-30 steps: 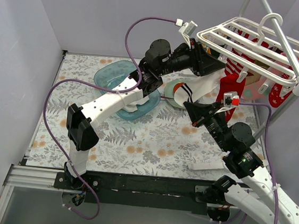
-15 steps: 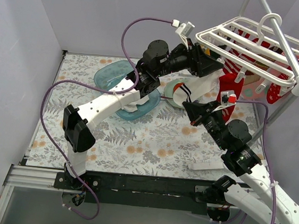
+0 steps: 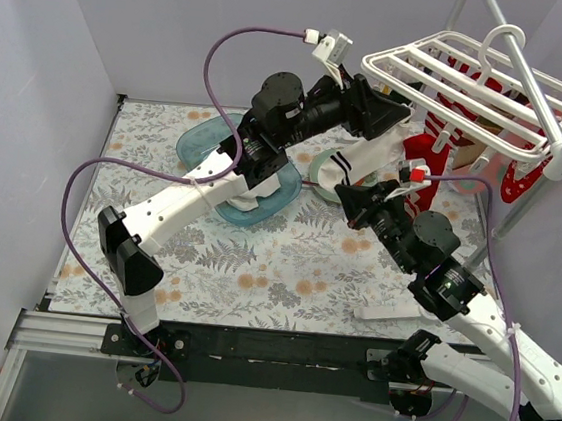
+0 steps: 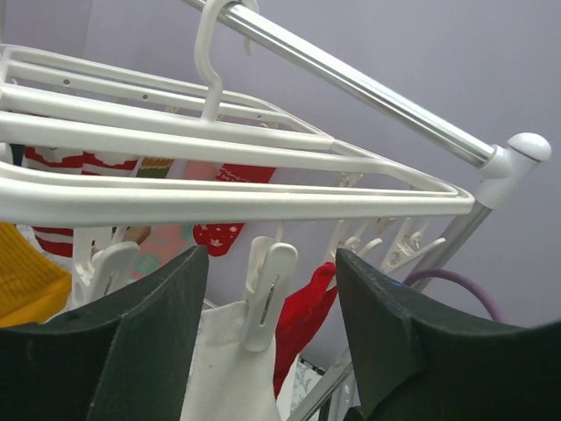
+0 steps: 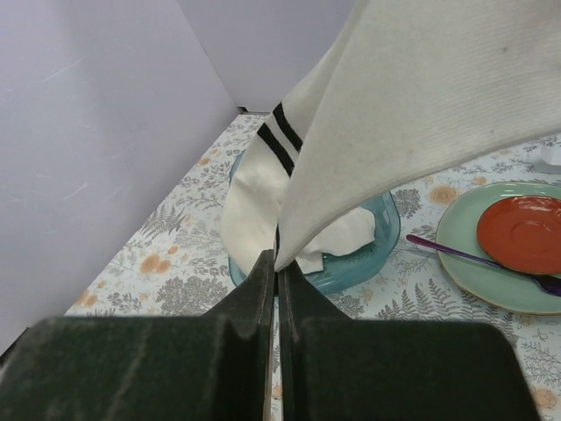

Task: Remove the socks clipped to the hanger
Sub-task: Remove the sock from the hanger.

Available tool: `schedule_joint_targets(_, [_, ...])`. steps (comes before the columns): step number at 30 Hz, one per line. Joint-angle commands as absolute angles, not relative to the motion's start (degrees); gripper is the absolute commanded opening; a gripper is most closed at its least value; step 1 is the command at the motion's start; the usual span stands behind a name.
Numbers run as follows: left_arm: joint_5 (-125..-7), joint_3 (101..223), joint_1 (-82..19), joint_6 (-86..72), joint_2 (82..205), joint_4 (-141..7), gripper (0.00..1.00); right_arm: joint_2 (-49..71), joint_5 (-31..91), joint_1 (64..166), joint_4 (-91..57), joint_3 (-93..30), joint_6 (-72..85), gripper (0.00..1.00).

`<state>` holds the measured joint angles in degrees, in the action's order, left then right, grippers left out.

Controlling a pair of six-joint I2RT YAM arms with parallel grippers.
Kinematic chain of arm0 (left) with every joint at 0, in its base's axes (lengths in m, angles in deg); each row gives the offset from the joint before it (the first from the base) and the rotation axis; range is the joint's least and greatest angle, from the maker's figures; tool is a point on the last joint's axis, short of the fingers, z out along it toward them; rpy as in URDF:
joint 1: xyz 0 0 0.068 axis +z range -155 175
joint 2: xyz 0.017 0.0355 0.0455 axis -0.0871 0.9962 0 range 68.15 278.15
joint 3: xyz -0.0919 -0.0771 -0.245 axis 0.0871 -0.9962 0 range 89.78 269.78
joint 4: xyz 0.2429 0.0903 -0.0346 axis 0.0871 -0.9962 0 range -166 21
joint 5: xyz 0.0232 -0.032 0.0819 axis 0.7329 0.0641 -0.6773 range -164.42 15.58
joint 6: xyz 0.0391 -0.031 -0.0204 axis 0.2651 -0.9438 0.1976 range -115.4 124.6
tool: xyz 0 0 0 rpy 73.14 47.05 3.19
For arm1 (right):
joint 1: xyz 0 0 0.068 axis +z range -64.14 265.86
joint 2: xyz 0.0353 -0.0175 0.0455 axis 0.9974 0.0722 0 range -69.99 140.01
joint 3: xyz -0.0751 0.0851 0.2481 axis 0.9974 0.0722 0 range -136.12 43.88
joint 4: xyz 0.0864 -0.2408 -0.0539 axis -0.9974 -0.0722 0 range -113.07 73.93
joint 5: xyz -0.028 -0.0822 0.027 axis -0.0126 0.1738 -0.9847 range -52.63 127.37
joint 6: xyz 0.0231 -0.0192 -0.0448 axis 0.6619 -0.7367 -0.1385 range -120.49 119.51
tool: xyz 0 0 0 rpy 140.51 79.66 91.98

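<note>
Hanging under the white plastic barred hanger (image 4: 219, 197), a white black-striped sock (image 5: 412, 105) is clamped by the right gripper (image 5: 277, 267); the left gripper (image 4: 272, 263) gapes around a white clip (image 4: 267, 294).

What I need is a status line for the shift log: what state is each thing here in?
left hand: open, jaws either side of a clip.
clip: closed, apparently on the white sock's top.
white sock: hanging from the hanger, lower edge pinched.
right hand: shut on the white sock.
red sock: clipped, hanging.
hanger: hooked over the rail.
blue tub: holds white cloth.
</note>
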<state>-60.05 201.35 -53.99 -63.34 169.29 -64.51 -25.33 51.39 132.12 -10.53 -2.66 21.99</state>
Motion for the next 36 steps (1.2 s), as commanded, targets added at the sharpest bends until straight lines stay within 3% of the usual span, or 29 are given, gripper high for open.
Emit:
schedule_joint_targets(1, [-64.57, 202.72, -55.35, -59.48, 166.76, -67.42, 0.56, -23.59, 59.95, 135.95, -11.68, -6.48, 18.94, 0.01])
schedule_joint_targets(17, [-87.86, 202.28, -63.35, -44.1, 163.86, -70.06, 0.42, -14.62, 81.48, 149.22, -7.46, -9.9, 8.13, 0.01])
schedule_joint_targets(28, [-87.25, 210.44, -63.71, -39.7, 165.7, -78.4, 0.42, -8.56, 94.05, 154.24, -1.05, -10.43, -6.36, 0.01])
schedule_joint_targets(36, [-86.55, 217.66, -63.71, -36.54, 167.02, -89.21, 0.48, -3.38, 100.9, 156.52, 10.19, -8.5, -23.13, 0.01])
